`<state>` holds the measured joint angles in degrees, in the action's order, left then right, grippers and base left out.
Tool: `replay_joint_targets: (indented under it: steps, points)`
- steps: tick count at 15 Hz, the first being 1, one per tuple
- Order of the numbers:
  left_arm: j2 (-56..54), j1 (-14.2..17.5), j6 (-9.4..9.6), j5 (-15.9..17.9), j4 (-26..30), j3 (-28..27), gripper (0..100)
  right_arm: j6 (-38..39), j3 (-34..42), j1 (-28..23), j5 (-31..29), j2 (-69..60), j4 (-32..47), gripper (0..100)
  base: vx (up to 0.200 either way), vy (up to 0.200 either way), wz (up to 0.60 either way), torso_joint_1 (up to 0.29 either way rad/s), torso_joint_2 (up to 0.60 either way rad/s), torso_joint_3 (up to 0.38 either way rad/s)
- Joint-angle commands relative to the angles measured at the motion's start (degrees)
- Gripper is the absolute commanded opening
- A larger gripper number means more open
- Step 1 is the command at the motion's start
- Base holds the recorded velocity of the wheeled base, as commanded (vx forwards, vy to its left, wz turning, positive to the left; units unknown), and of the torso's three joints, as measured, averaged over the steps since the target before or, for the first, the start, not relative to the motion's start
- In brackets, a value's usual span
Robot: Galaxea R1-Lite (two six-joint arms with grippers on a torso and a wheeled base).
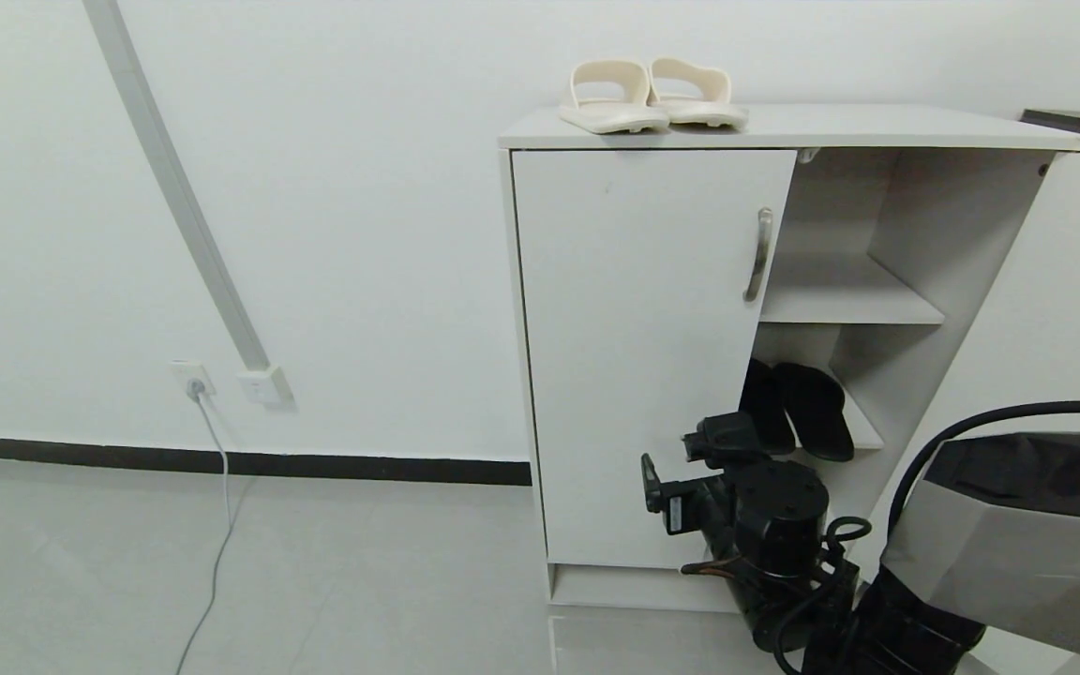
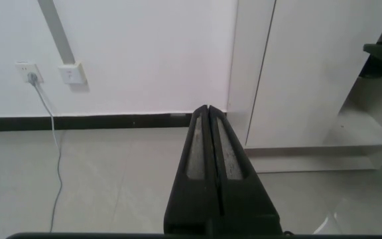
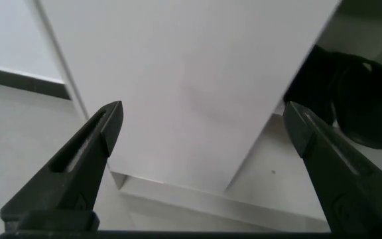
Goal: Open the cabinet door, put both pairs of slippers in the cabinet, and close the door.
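Cream slippers (image 1: 651, 111) atop white cabinet (image 1: 877, 127), black slippers (image 1: 807, 412) inside, right door (image 1: 1065, 281) open.

Matt white cabinet (image 1: 634, 356), brushed metal handle (image 1: 760, 253), glossy floor tiles (image 1: 315, 581)

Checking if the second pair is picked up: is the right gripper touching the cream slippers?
Apart. Head view: the cream slippers rest on the cabinet top; the open right gripper is far below, by the closed door.

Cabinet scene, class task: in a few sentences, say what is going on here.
The cabinet is open on its right side, with the black slippers on a lower shelf inside. The cream slippers sit on top, not yet stowed. The right gripper is open, low by the closed left door; the left gripper is shut, holding nothing.
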<state>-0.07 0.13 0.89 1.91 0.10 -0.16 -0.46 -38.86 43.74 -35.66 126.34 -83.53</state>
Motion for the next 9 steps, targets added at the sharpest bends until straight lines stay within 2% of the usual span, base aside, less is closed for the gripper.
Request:
replay_joint_targets:
  steps: [1,9]
  points:
    - [0.1,0.0,-0.01,0.0,0.0,0.0,0,-0.1,0.0,0.1,0.0,0.4,-0.1,100,0.0,0.0,0.0,0.0,0.0,0.0]
    - [0.1,0.0,-0.01,0.0,0.0,0.0,0,-1.3,0.7,0.3,0.0,0.7,-2.2,100,0.0,0.0,0.0,0.0,0.0,0.0]
